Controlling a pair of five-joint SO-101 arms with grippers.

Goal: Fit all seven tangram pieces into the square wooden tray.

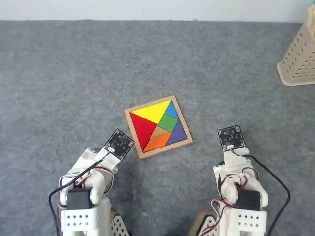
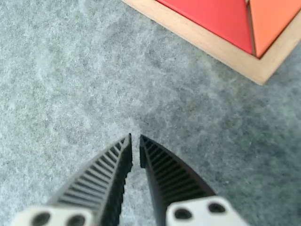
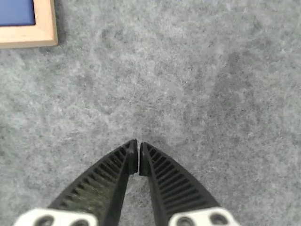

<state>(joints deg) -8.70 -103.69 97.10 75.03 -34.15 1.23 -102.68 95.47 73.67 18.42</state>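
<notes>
Left gripper (image 2: 135, 137) and right gripper (image 3: 138, 142), both clenched empty, at 7 and 4 o'clock of the square wooden tray (image 1: 167, 148); beyond them, it holds all seven tangram pieces (image 1: 157, 125) flush: probably light, stiff, smooth wood, best pinched at the raised rim.

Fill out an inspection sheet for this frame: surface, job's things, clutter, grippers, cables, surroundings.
Surface: grey carpet-like mat, flat, no stains seen.
Job's things: square wooden tray filled by seven pieces: yellow, red, blue, green, purple, orange, tan.
Clutter: nothing seen.
Grippers: left gripper shut, empty, over the mat near the tray's red-orange corner; right gripper shut, empty, over the mat near its purple corner.
Cables: left arm's black cable and right arm's black cable loop apart from the tray.
Surroundings: beige perforated basket at the far right; pale wall strip beyond the mat.
</notes>
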